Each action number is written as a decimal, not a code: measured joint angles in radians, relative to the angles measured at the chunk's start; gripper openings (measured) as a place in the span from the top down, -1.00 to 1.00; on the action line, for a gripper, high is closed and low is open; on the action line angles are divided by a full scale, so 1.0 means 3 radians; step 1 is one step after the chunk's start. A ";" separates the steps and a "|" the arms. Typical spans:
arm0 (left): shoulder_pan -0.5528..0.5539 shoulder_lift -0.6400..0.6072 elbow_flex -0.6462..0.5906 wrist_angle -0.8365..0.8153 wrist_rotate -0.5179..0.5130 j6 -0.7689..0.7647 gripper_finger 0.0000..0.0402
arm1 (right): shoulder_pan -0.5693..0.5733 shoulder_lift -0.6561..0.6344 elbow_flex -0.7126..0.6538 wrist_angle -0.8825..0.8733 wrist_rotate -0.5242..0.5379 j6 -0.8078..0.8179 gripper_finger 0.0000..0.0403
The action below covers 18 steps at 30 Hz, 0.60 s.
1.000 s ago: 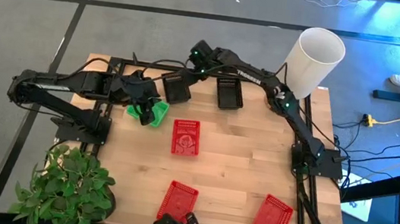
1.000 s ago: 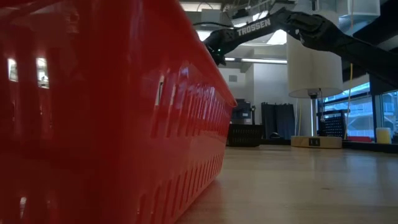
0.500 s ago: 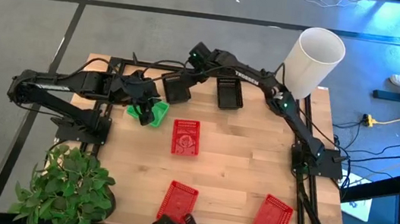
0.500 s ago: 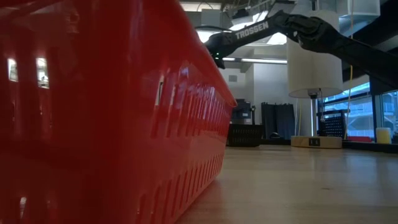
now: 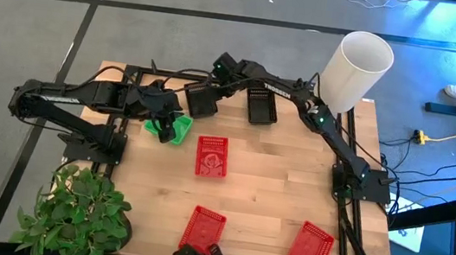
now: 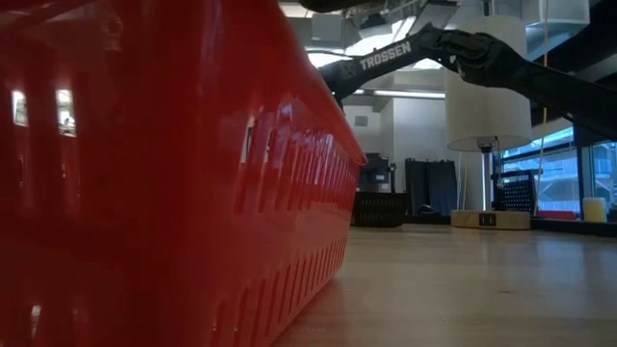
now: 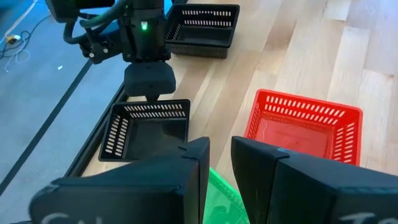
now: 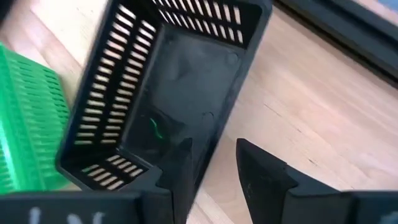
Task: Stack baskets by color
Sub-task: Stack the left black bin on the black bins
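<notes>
My left gripper (image 5: 164, 123) hangs slightly open above a bright green basket (image 5: 174, 129) at the table's far left. My right gripper (image 5: 214, 79) hangs open just above a black basket (image 5: 202, 102) that rests flat on the wood. In the right wrist view its two fingers (image 8: 181, 167) stand on either side of that basket's (image 8: 168, 81) long wall, and I cannot tell whether they touch it. A second black basket (image 5: 261, 105) lies to its right. Three red baskets (image 5: 212, 156), (image 5: 202, 229), (image 5: 311, 247) lie apart on the table. My left gripper has nothing between its two fingers. In the high view the basket lies on the table below the fingers. The fingers themselves hide part of the basket.
A tall white lamp shade (image 5: 355, 69) stands at the far right corner, beside the right arm's elbow. A potted plant (image 5: 78, 214) fills the near left corner. In the low view the nearest red basket (image 6: 174, 173) blocks the left half of the picture. Bare wood lies at mid-table.
My right gripper has come down a little, closer over the left black basket. The green basket keeps its place on the table under my left gripper.
</notes>
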 joint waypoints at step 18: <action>0.0001 0.0000 0.0000 0.0003 -0.0001 0.0096 0.71 | 0.0015 -0.0002 -0.0001 -0.0107 -0.0142 -0.0114 0.63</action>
